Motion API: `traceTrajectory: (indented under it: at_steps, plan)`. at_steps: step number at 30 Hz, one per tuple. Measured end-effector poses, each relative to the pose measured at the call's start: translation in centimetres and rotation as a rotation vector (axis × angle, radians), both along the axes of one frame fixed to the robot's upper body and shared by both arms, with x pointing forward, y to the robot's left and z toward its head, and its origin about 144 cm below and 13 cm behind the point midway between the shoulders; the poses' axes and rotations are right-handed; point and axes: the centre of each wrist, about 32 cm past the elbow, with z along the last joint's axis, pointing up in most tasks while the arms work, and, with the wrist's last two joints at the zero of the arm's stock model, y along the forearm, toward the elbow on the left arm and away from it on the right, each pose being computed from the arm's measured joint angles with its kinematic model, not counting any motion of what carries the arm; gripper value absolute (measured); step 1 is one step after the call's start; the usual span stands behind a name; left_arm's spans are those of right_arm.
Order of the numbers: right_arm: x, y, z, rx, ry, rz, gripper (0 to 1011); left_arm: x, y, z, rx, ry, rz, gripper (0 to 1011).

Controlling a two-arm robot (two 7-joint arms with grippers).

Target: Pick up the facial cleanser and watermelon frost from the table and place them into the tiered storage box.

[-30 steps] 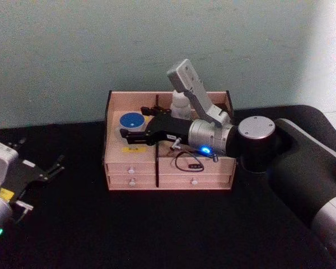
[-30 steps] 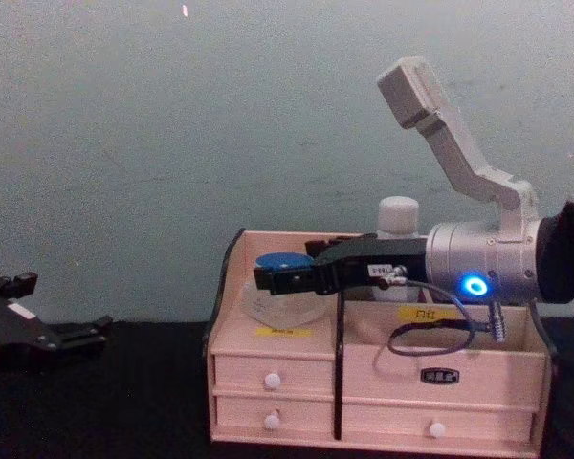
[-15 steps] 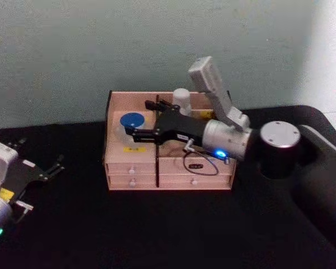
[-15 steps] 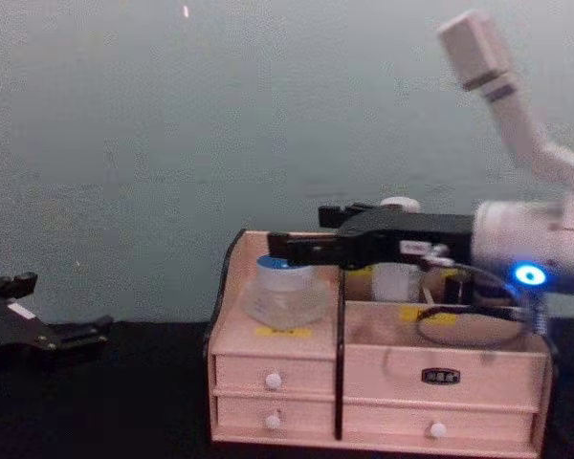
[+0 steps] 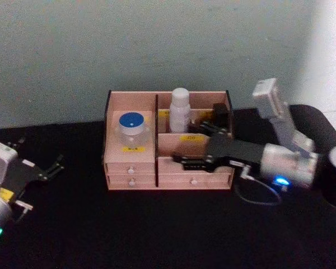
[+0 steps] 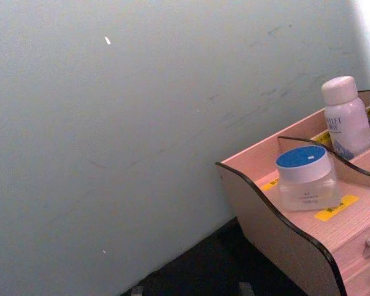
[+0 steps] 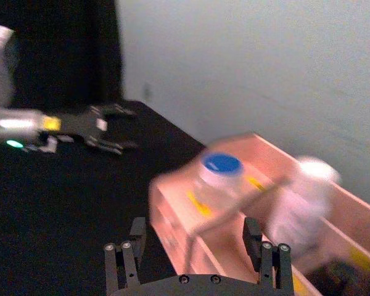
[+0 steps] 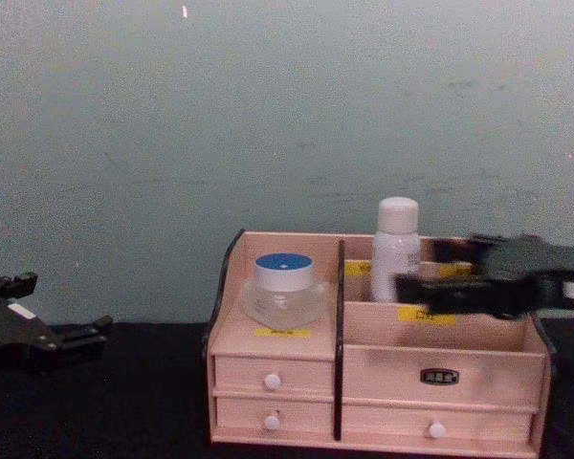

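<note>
The watermelon frost (image 5: 134,128) (small, smooth, likely light and slippery) sits at the box's nine o'clock; grab its sides, right gripper (image 5: 197,147) spread wide, empty.

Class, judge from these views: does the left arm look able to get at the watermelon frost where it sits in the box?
Probably yes. The watermelon frost sits uncovered on the tiered storage box's left side, nearest the left gripper, with bare table between them.
</note>
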Motion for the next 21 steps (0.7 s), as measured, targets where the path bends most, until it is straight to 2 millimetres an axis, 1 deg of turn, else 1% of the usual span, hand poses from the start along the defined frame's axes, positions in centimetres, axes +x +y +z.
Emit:
traceTrajectory:
  at_steps: [2, 4, 8, 10, 14, 15, 16, 17, 20, 21]
  plan:
    - [-0.6, -1.0, -0.1, -0.011, 0.008, -0.039, 1002, 0.0, 0.0, 0.0, 0.0, 0.0, 0.0, 1001]
    - [-1.5, -2.8, -0.1, -0.017, 0.025, -0.144, 1002, 0.0, 0.0, 0.0, 0.0, 0.0, 0.0, 1001]
    - [-2.1, -4.2, 0.0, -0.023, 0.02, -0.278, 1002, 0.0, 0.0, 0.0, 0.0, 0.0, 0.0, 1001]
    - [-2.4, -5.0, 0.0, -0.032, -0.012, -0.428, 1002, 0.0, 0.0, 0.0, 0.0, 0.0, 0.0, 1001]
    - [-2.4, -5.1, -0.2, -0.042, -0.076, -0.613, 1002, 0.0, 0.0, 0.0, 0.0, 0.0, 0.0, 1001]
    - [-2.2, -5.0, -0.5, -0.047, -0.105, -0.695, 1002, 0.0, 0.0, 0.0, 0.0, 0.0, 0.0, 1001]
    - [-2.1, -4.9, -0.7, -0.048, -0.117, -0.736, 1002, 0.0, 0.0, 0.0, 0.0, 0.0, 0.0, 1001]
    - [-1.9, -4.6, -1.1, -0.055, -0.142, -0.804, 1002, 0.0, 0.0, 0.0, 0.0, 0.0, 0.0, 1001]
    - [-1.4, -3.8, -1.9, -0.082, -0.19, -0.904, 1002, 0.0, 0.0, 0.0, 0.0, 0.0, 0.0, 1001]
    - [-1.1, -3.2, -2.7, -0.104, -0.208, -0.948, 1002, 0.0, 0.0, 0.0, 0.0, 0.0, 0.0, 1001]
